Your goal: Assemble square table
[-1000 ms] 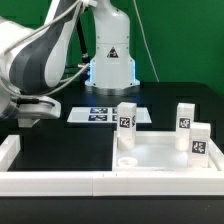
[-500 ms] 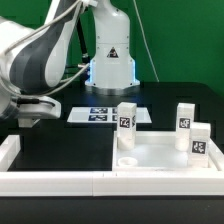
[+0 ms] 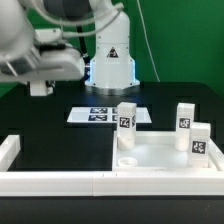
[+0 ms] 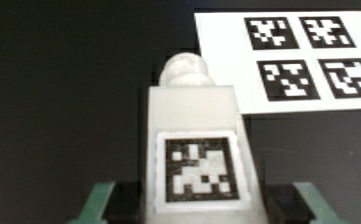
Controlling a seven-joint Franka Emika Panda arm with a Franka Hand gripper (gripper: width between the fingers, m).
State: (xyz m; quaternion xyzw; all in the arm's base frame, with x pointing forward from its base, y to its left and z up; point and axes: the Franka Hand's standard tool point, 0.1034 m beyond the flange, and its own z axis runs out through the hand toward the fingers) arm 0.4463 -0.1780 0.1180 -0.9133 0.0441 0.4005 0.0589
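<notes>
The white square tabletop (image 3: 160, 152) lies at the front on the exterior view's right, with three white tagged leg blocks standing on or by it (image 3: 125, 118) (image 3: 185, 117) (image 3: 199, 140). A fourth white leg (image 4: 198, 140) fills the wrist view, its tag facing the camera and its rounded tip pointing away. My gripper (image 4: 207, 215) is closed on it. Its green fingers (image 4: 106, 205) stand on either side of this leg. In the exterior view the gripper (image 3: 40, 88) is at the back left, and the fourth leg's white end shows below it.
The marker board (image 3: 100, 113) lies behind the tabletop; it also shows in the wrist view (image 4: 301, 55), beyond the leg. A low white border wall (image 3: 55, 181) runs along the front and the left side. The robot base (image 3: 110, 65) stands at the back.
The arm has swung up and back from its low pose at the exterior view's left. The three legs and the tabletop have not moved.
</notes>
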